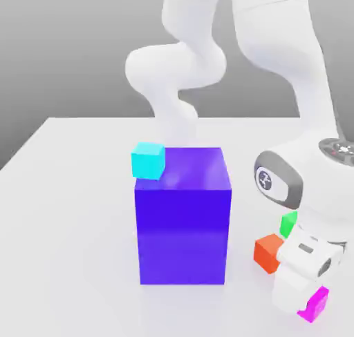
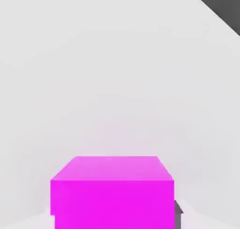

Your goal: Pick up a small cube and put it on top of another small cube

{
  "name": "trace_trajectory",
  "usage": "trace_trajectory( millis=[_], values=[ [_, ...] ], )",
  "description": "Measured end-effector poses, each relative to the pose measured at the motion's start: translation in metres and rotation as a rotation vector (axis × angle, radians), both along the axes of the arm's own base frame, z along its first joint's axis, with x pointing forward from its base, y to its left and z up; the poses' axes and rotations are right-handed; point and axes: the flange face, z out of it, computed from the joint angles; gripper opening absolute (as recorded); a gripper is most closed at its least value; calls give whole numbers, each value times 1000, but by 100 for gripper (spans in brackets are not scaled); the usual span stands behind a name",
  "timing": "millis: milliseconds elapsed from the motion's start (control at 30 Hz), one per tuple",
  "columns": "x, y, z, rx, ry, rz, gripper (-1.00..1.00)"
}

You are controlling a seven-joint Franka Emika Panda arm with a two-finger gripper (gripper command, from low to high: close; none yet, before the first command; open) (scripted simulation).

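Note:
The small cube, glossy magenta-pink, sits on the white table near the front at the exterior view's right. My gripper has come down on it, and the white hand covers its upper left part. The hand view shows the same cube close up between the jaws, with a dark fingertip pressed against one side. The gripper is shut on the cube, which still looks level with the table. An orange-red cube and a green cube lie just behind the hand.
A large blue-violet block stands mid-table. A small cyan cube shows at its upper left corner; I cannot tell whether it rests on the block or behind it. White table stretches to the exterior view's left.

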Motion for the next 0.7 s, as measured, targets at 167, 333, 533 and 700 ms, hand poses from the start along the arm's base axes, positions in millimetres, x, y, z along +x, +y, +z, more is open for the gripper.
trace_trajectory(
  millis=[167,333,533,700],
  values=[
    [-3,2,55,1,1,9,-100],
    [-76,31,87,12,7,202,-100],
    [-176,47,109,6,5,475,-100],
    [-203,42,85,-1,1,552,-100]
  ],
)
